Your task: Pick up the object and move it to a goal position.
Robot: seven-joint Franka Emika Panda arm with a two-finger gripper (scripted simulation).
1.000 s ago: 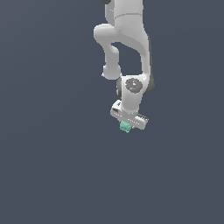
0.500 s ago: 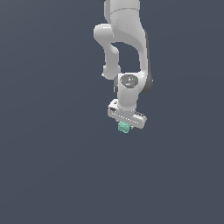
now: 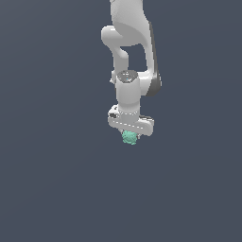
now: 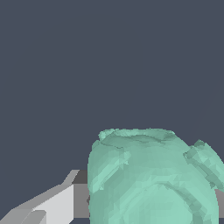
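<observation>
Object (image 3: pixel 129 137), the small mint-green lump, sits just under the white gripper (image 3: pixel 130 134) of the arm (image 3: pixel 127 47), near the middle of the exterior view, and in the wrist view it fills much of the picture, with one white finger (image 4: pixel 52 205) touching its side. The second finger is almost hidden behind the lump, but the object is lodged between the two, so I judge that the jaws are pinching it. I cannot tell from these pictures whether it is already lifted or rests on the dark grey floor (image 3: pixel 56 189), because no shadow or edge shows the height. No goal marker is visible, so how far it must travel is not known. The main risk, in my opinion, is a slip: the surface is matte and knobbly, with rounded bumps and shallow grooves, so the flat pads may touch only on a few high points and not on a broad face. A quick swing or a sudden stop of the arm could make the lump rotate between the pads or drop out. The object is narrower than the gripper body, so the hold seems to be near the fingertips, which leaves little margin. The arm itself is smooth, glossy white with a dark band at the joint.
</observation>
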